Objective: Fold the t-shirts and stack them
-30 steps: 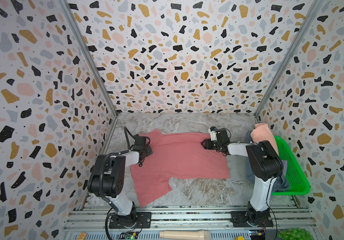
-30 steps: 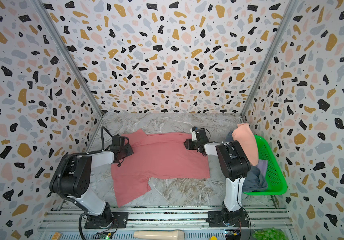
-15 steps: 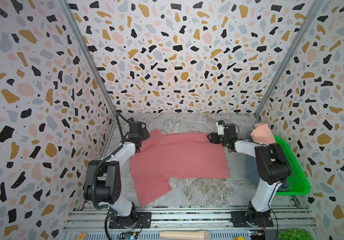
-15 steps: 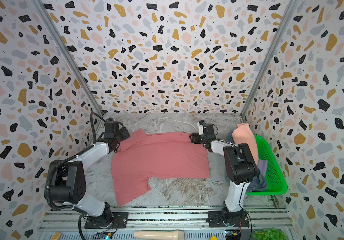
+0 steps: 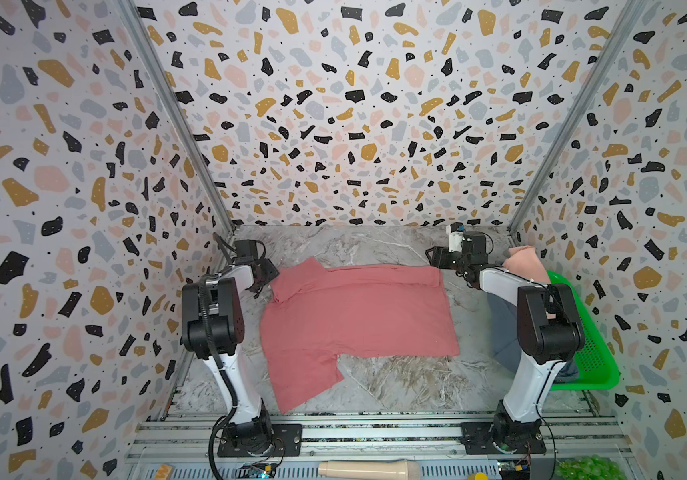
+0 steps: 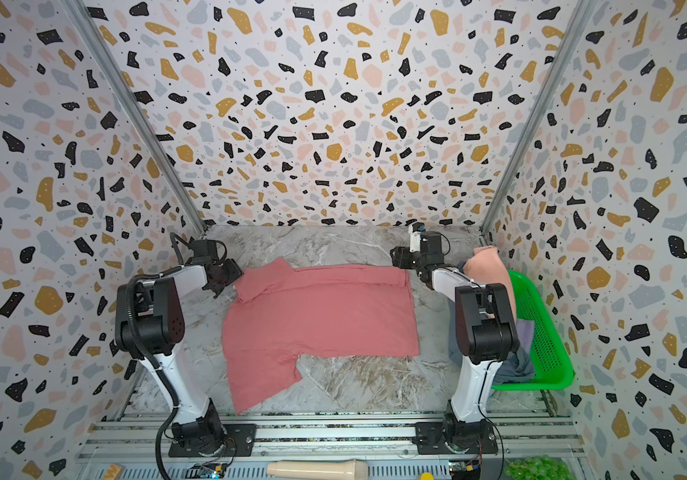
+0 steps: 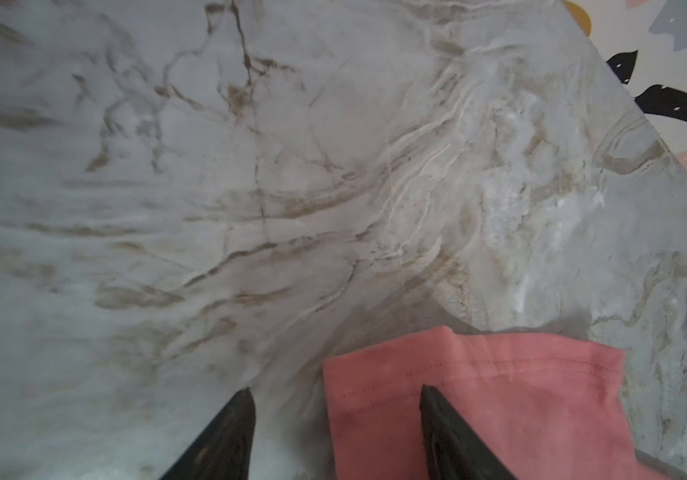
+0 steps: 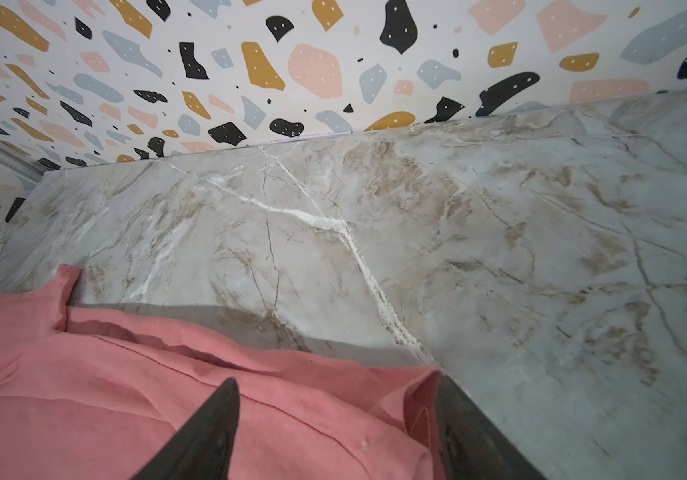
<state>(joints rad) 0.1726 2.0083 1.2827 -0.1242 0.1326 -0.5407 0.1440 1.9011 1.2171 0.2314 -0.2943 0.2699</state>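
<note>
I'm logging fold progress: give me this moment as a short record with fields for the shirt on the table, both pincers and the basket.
Shirt: dusty rose-red cloth t-shirt, flat on the grey marble tabletop, fold along its far edge, one sleeve out near-left.
Left pincer: open, at the shirt's far-left corner, holding nothing.
Right pincer: open, over the far-right corner, holding nothing.
Basket: green perforated plastic basket by the right wall; peach cloth shirt and slate blue-grey cloth shirt hang over it.

We stretch both arms toward the far side, forearms low and nearly level. Our left gripper (image 5: 269, 272) angles inward with its jaws parted; our right gripper (image 5: 433, 255) faces it from across, jaws likewise spread.
</note>
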